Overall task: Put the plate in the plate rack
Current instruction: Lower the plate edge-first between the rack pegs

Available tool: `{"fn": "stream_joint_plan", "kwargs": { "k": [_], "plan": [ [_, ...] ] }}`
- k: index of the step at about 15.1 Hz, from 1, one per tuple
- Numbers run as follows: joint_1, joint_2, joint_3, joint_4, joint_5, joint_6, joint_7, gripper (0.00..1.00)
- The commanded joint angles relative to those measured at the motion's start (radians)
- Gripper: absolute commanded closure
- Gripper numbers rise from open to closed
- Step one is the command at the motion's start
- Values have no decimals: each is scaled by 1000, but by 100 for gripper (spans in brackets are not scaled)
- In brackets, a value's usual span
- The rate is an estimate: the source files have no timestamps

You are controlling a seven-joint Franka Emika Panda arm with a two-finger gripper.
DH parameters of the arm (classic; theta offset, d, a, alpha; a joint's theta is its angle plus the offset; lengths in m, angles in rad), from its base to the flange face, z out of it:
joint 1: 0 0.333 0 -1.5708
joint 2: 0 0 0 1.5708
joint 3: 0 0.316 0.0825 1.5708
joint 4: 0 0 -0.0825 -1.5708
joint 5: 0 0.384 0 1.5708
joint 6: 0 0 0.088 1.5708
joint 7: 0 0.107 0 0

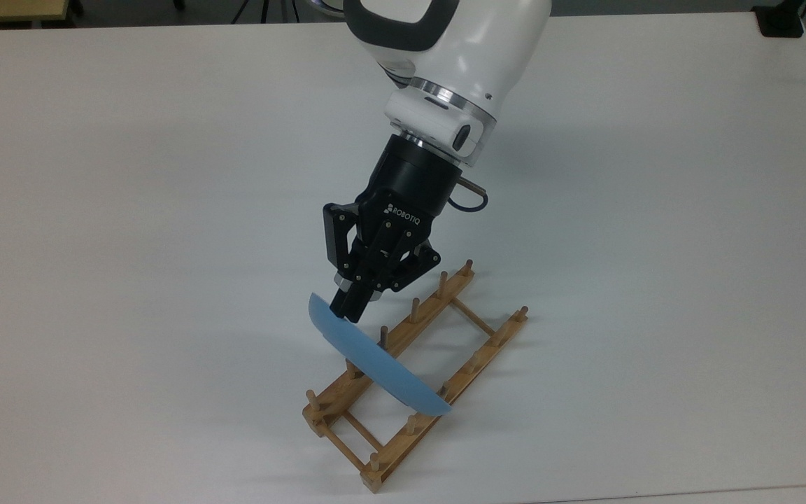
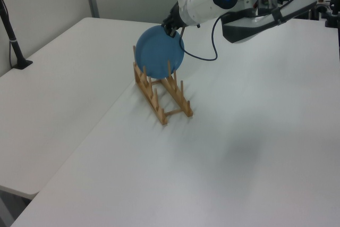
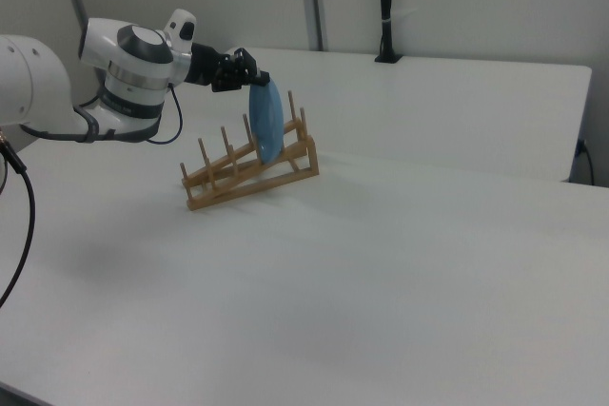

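"ROBOTIQ" is showing on the gripper (image 1: 350, 310), whose fingers are gripping the plate (image 1: 375, 364) on edge, its lower rim hiding among the plate rack (image 1: 403, 381) pegs.

Plate (image 1: 375, 360): one, light blue. Plate rack (image 1: 476, 318): one, wooden. Rack rails: two. Crossbars I can count: three. Pegs: about six per rail, some hidden behind plate, so count unsure. My fingers (image 1: 348, 304): two. My arm (image 1: 452, 42): one. Black post (image 3: 383, 7) at desk edge: one.
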Motion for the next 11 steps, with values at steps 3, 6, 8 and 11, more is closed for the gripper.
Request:
{"fn": "stream_joint_plan", "kwargs": {
  "k": [3, 6, 8, 11],
  "plan": [
    [7, 15, 25, 8, -30, -36, 86, 59],
    [7, 11, 25, 16, -23, -33, 174, 59],
    [7, -5, 32, 16, -17, -27, 280, 57],
    [-2, -67, 68, -14, 183, -25, 319, 57]
  ]
}}
